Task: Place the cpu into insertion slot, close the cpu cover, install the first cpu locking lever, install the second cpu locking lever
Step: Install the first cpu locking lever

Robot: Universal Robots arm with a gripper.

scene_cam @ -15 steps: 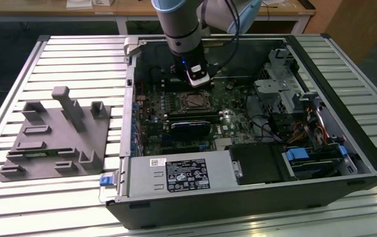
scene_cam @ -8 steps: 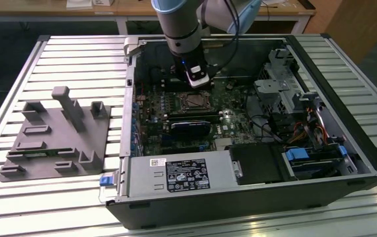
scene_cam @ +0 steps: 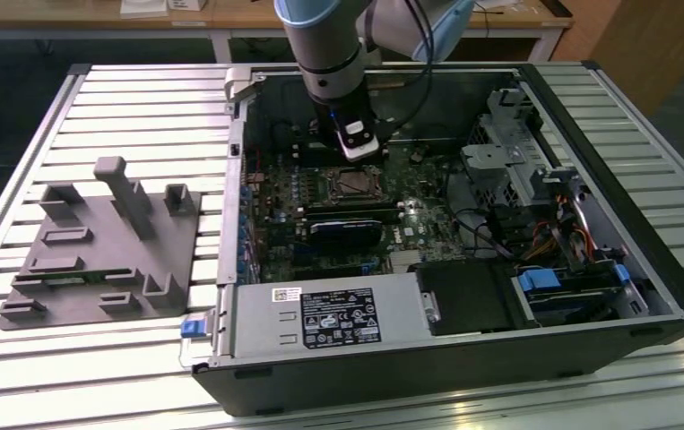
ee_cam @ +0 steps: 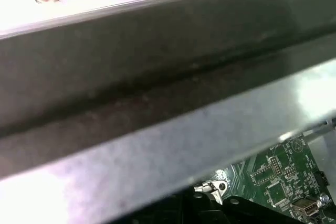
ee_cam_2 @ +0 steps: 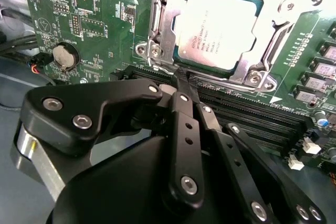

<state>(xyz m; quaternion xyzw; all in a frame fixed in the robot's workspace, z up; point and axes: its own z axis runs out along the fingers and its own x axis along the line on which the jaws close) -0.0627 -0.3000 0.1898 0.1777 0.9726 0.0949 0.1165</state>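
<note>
Beside memory slots (ee_cam_2: 252,114), gripper (ee_cam_2: 181,77) near seated cpu (ee_cam_2: 218,30).

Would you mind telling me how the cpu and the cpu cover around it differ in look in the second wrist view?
The cpu is a solid square with a dull, pale metal top carrying print; the cpu cover is a shinier silvery frame with a square central window. The cpu sits inside that window, while the cpu cover borders it and bears screws at its corners. Both lie flat on the green circuit board and are metallic.
</note>
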